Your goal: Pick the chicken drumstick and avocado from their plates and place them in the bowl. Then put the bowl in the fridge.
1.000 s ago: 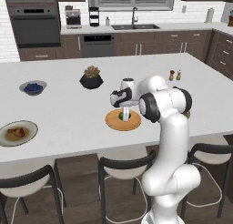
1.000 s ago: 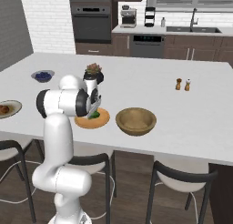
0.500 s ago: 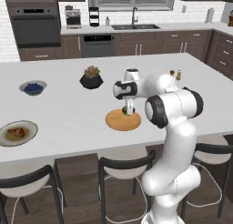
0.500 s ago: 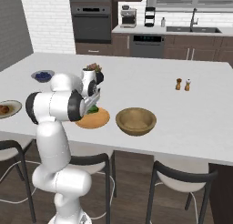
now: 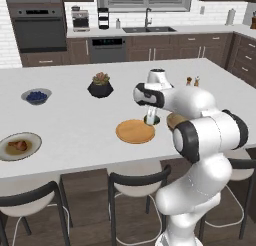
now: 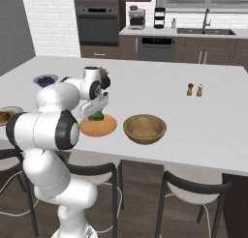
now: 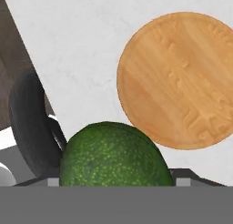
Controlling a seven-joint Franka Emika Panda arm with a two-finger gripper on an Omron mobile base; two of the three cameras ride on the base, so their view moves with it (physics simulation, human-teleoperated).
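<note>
On the far left of the counter in the left base view sits the pale-rimmed dish with the chicken drumstick lying on its olive-brown centre. Farther back are a small grey bowl of blueberries and, to its right, a black plant pot. Nearer the front edge lies the wooden plate, bare on top. Just above its right rim hangs the end effector, pinching the avocado between its fingers; in the hand view the dark green fruit fills the lower middle, lifted clear of the round tan disc, which lies apart from it on the white surface beyond. In the right base view the fruit shows under the hand, over the plate's back edge. To the right of the plate stands the wooden bowl, with nothing in it, and well beyond it, toward the far right, stand two small shakers.
</note>
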